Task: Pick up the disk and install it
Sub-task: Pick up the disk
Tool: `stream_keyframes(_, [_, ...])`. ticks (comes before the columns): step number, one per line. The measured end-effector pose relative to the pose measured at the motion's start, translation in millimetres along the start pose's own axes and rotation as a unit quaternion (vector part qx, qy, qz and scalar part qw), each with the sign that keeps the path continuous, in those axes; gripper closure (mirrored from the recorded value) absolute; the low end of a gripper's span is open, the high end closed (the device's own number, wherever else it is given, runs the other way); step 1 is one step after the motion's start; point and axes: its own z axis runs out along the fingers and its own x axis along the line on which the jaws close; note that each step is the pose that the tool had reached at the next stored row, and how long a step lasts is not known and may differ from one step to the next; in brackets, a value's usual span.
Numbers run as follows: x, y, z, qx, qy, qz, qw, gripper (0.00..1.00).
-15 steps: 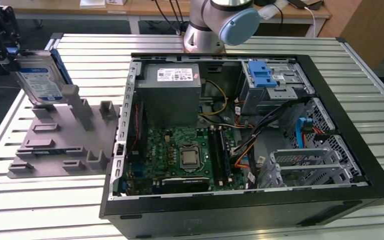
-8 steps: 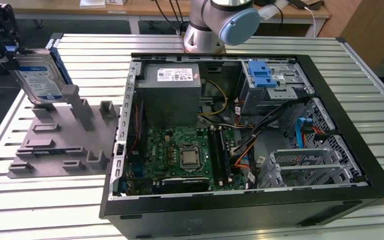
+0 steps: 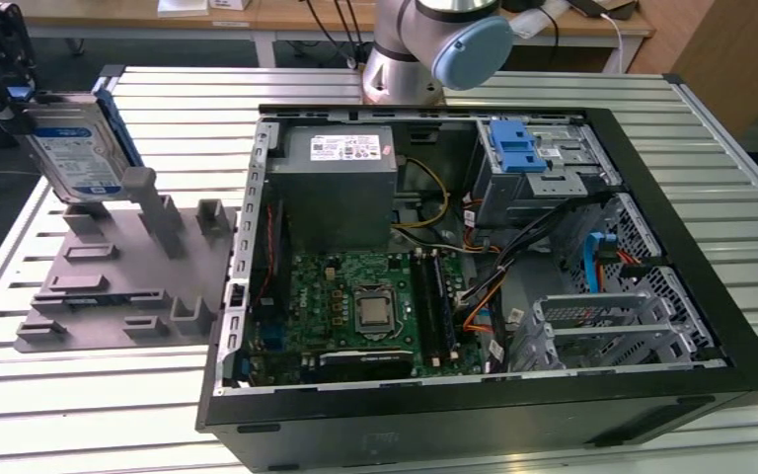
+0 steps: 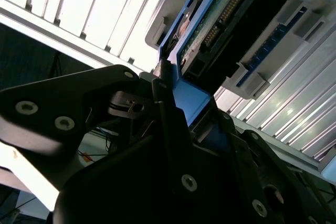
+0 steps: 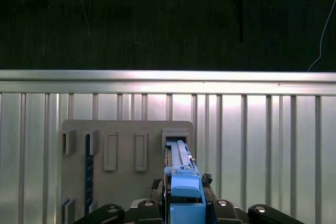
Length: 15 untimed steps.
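The black fingers (image 5: 210,204) are closed on the upright silver-grey, blue-railed rectangular disk (image 3: 79,148). Below them a grey slotted holder plate (image 3: 103,286) lies on the ribbed metal tabletop (image 3: 90,395).

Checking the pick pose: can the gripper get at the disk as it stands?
Looks like yes: the gripper sits at the disk's upper end, apparently shut on its blue rail in both wrist views, with nothing in between.

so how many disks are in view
1. The disk stands upright at the grey holder on the exterior view's left, gripped by the pincer. More may be hidden inside the case.
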Motion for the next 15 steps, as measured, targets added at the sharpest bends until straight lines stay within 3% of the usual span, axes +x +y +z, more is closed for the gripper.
stream_keyframes(15, [0.0,0.0,-9.1,0.0000,0.0008,0.000,1.0000,0.64])
